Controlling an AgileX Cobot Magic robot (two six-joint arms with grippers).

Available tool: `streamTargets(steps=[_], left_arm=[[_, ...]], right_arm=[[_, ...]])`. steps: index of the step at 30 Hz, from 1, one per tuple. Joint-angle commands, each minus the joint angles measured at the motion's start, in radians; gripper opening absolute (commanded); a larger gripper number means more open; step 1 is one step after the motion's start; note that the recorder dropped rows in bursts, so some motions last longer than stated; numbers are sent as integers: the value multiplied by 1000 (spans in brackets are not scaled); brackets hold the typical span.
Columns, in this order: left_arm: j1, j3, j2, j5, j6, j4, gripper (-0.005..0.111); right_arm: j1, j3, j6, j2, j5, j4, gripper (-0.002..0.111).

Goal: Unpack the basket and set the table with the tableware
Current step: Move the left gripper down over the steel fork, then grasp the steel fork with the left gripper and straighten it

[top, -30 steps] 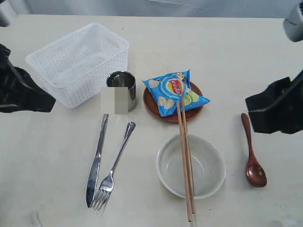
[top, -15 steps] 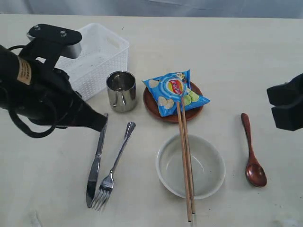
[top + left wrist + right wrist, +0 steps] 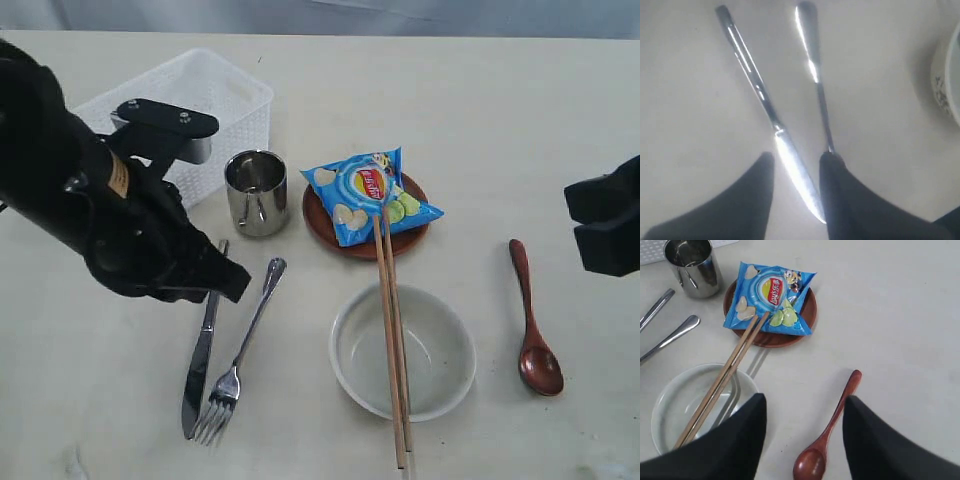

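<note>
Fingers [image 3: 757,200] of the left gripper [image 3: 798,157], spread and pinching nothing, are well above the knife [image 3: 746,64], which lies toward the table's [image 3: 100,400] front-left corner with its long axis front-to-back; the right gripper [image 3: 805,402], also spread, hangs well apart.
</note>
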Motion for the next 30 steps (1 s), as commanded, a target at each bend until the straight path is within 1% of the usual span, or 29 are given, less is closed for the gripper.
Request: streamTargets(steps=[1,5,8,16,20,24,30], left_arm=[[-29,-35,46,42,19,-32,36],[-83,-47,76,30,22,-34,36],[-107,-48,103,14,10,-36,36],[-107,-48,231,-33,14,-42,36],[-107,-48,266,-62,14,-47,36],[-109,-48,303,-79,34,-96,36],[-109,-48,339,-105,34,-98,36]], right_arm=[[-1,-6,6,-6,2,-8,46],[-1,-6,6,-6,2,-8,46],[-1,-6,9,-6,2,-8,46],[-1,-6,9,-6,10,-8,46],[-1,-6,9,-6,18,-8,46],[-1,-6,9,-6,18,-8,46],[-1,-6,9,-6,22,-8,46]])
